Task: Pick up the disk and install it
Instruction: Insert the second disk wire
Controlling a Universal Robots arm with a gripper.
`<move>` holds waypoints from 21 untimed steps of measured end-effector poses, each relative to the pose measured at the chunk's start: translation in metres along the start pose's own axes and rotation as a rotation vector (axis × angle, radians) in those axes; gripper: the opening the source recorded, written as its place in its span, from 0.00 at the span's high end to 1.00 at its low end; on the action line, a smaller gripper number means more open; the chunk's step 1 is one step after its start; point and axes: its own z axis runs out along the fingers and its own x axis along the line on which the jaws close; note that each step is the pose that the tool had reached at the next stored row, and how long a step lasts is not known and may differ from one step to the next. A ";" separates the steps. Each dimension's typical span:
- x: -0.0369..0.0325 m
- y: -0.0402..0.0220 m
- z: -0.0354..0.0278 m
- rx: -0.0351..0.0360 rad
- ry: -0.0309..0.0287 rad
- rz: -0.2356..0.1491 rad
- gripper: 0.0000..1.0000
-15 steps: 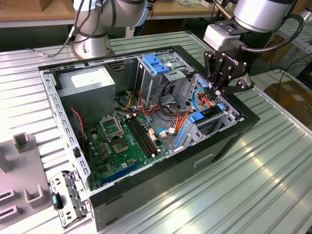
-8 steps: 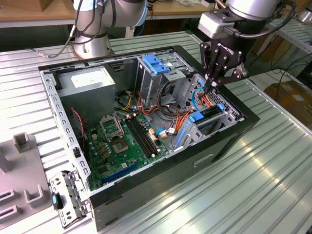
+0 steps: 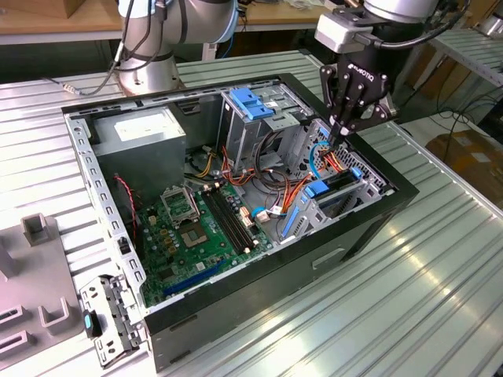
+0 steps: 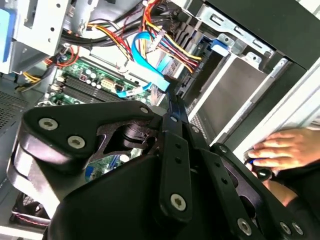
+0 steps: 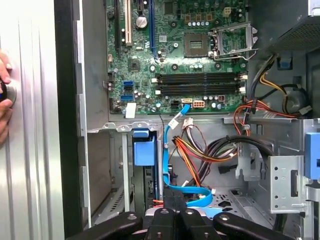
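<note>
The pincer [image 3: 339,135] points straight down into the open computer case [image 3: 369,228], its fingers drawn together with nothing visible between them. In the second wrist view the pincer [image 4: 172,100] tapers to a closed tip just beside a flat blue ribbon cable [image 4: 150,67] and a bundle of red, yellow and black wires [image 4: 170,42]. In the first wrist view the same blue cable [image 5: 167,150] loops just beyond the pincer [image 5: 175,215].

The disk [image 4: 235,95] is not in the grasp. It shows in the second wrist view as a flat silver-grey slab seated in the drive cage [image 3: 346,184], just beside the tip and lower down, on the side nearest the case's front wall. Its blue rail end [image 5: 144,150] stands out in the first wrist view. The green motherboard [image 3: 196,228] lies further along the case floor.

The case rests on the ribbed metal tabletop [image 3: 440,267]. A person's hand [image 4: 285,150] rests on the tabletop just outside the case wall
</note>
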 end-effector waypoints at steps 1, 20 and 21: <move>-0.0035 0.0001 -0.0004 0.0005 0.0160 0.000 0.89; -0.0436 -0.0013 0.0110 0.0081 0.2216 -0.006 0.82; -0.0439 -0.0014 0.0110 0.0086 0.2329 -0.007 0.82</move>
